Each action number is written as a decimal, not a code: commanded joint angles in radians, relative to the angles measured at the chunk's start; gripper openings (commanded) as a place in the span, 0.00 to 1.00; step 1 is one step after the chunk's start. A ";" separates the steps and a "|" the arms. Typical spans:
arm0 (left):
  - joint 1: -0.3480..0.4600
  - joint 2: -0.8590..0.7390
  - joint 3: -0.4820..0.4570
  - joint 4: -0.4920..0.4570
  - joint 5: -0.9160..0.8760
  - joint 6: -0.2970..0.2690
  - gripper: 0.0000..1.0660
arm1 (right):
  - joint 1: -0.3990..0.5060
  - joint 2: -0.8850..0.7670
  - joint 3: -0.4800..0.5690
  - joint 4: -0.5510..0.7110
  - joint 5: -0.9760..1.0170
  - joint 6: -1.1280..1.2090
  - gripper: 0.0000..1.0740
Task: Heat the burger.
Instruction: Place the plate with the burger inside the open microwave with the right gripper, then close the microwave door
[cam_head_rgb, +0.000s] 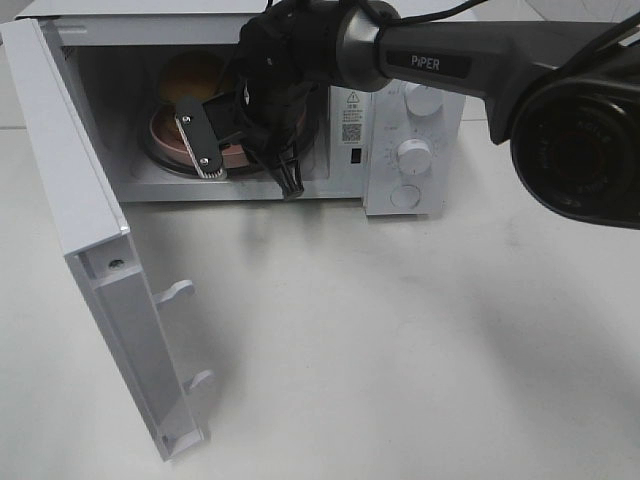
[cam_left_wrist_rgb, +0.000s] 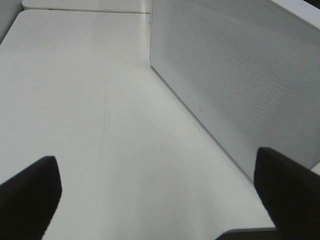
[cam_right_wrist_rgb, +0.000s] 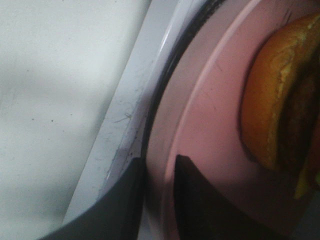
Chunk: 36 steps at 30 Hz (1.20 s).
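Note:
The burger (cam_head_rgb: 194, 74) sits on a pink plate (cam_head_rgb: 165, 135) on the turntable inside the open microwave (cam_head_rgb: 345, 185). In the right wrist view its golden bun and yellow cheese (cam_right_wrist_rgb: 280, 100) lie on the pink plate (cam_right_wrist_rgb: 210, 115). My right gripper (cam_head_rgb: 220, 165) reaches into the oven from the right. Its two fingers (cam_right_wrist_rgb: 160, 170) straddle the plate's front rim with only a narrow gap; whether they still press it I cannot tell. My left gripper (cam_left_wrist_rgb: 160, 200) is open and empty above the table, beside the microwave's perforated side wall (cam_left_wrist_rgb: 235, 75).
The microwave door (cam_head_rgb: 90, 250) stands swung wide open at the left, its latch hooks pointing toward the table's middle. The control panel with two knobs (cam_head_rgb: 412, 155) is on the oven's right. The right arm's dark body (cam_head_rgb: 580, 140) fills the upper right.

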 joint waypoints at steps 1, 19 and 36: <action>-0.004 -0.017 0.002 -0.001 -0.016 0.001 0.95 | 0.000 -0.011 -0.008 -0.002 0.009 0.034 0.37; -0.004 -0.017 0.002 -0.001 -0.016 0.001 0.95 | 0.002 -0.183 0.254 0.070 -0.095 0.023 0.67; -0.004 -0.017 0.002 -0.001 -0.016 0.001 0.95 | 0.002 -0.371 0.533 0.095 -0.176 0.020 0.73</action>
